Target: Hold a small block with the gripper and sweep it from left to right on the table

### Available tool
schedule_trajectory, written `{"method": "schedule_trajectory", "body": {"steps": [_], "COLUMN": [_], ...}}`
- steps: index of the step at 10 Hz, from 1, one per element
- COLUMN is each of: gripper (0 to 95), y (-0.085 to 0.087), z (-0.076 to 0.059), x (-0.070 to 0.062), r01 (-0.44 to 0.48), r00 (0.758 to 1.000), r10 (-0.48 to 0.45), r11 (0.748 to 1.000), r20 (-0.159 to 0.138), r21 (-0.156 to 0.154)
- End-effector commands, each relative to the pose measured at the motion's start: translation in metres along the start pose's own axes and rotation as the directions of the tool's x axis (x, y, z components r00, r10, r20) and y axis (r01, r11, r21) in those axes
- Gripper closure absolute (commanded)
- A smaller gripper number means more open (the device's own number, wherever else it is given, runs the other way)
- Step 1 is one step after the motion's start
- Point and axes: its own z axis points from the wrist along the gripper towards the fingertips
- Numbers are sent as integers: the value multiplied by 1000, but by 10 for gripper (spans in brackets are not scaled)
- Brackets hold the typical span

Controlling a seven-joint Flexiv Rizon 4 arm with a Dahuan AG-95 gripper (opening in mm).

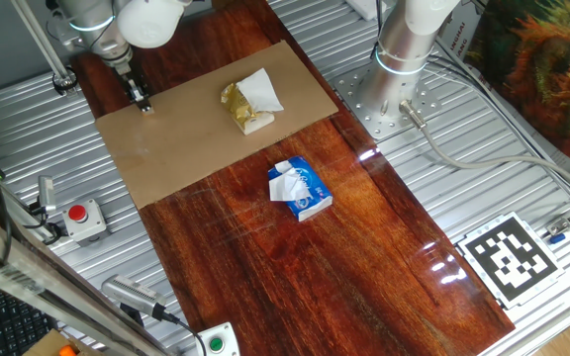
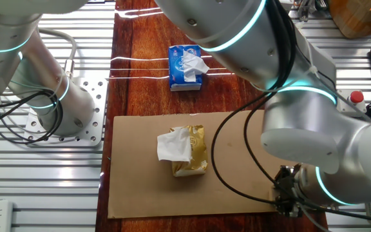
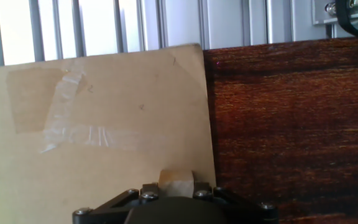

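Observation:
My narrow black gripper [image 1: 142, 102] stands over the far left corner of the tan cardboard sheet [image 1: 206, 129] on the dark red-brown table [image 1: 295, 267]. It is shut on the small block [image 3: 176, 183], a pale tan cube that shows between the black jaws at the bottom of the hand view. The block [image 1: 147, 108] sits at the fingertips, right at the cardboard surface. In the other fixed view the gripper [image 2: 285, 201] is low at the cardboard's right edge, and the arm largely hides it and the block.
A yellowish crumpled lump with white paper [image 1: 248, 102] lies mid-cardboard. A blue-and-white packet [image 1: 300, 188] rests on the bare wood beyond it. Clear tape [image 3: 67, 118] is stuck on the cardboard near the gripper. Ribbed metal [image 1: 28, 138] surrounds the table; a white arm column [image 1: 409, 40] stands behind.

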Motion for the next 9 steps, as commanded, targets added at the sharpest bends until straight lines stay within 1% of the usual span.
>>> {"method": "schedule_trajectory", "body": {"steps": [1,3,5,7,8,9], "gripper": [760,760,760,760,760,760], "y": [0,-1,-1,-2,-2,-2], "z": [0,1,1,1,1,2], "x": [-2,0,3,7,9,10], "r01": [1,0,0,-6,-1,0], "r00": [1000,1000,1000,1000,1000,1000], "r10": [-1,0,0,6,1,0], "r11": [1000,1000,1000,1000,1000,1000], "r20": [1,-2,2,-3,6,6], "r21": [3,-3,2,-8,3,3]}}
